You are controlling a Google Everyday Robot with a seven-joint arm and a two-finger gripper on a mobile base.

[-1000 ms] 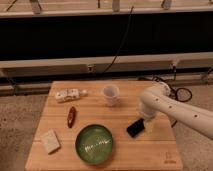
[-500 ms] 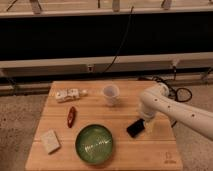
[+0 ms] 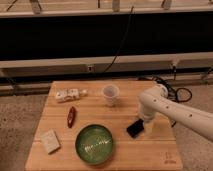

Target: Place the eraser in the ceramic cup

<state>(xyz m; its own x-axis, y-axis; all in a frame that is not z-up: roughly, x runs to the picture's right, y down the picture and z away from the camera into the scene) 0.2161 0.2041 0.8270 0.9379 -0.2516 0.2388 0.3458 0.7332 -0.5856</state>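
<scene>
1. Gripper point(image 3: 148, 126): mine, the only one, hanging low over the right part of the surface point(image 3: 150, 156). Its jaws stand apart and hold nothing.
2. Eraser point(image 3: 135, 129): flat on the surface, just left of my gripper. I cannot tell whether the two touch.
3. Long axis of the eraser: diagonal. The near end points away from my gripper toward the green bowl point(image 3: 94, 144), and the far end lies close beside my gripper.
4. Ceramic cup point(image 3: 110, 95): upright, farther left of my gripper and beyond it, well apart from the eraser.
5. Judgement: the grasp calls for a short shift left, with the jaws set across the eraser's narrow width.
</scene>
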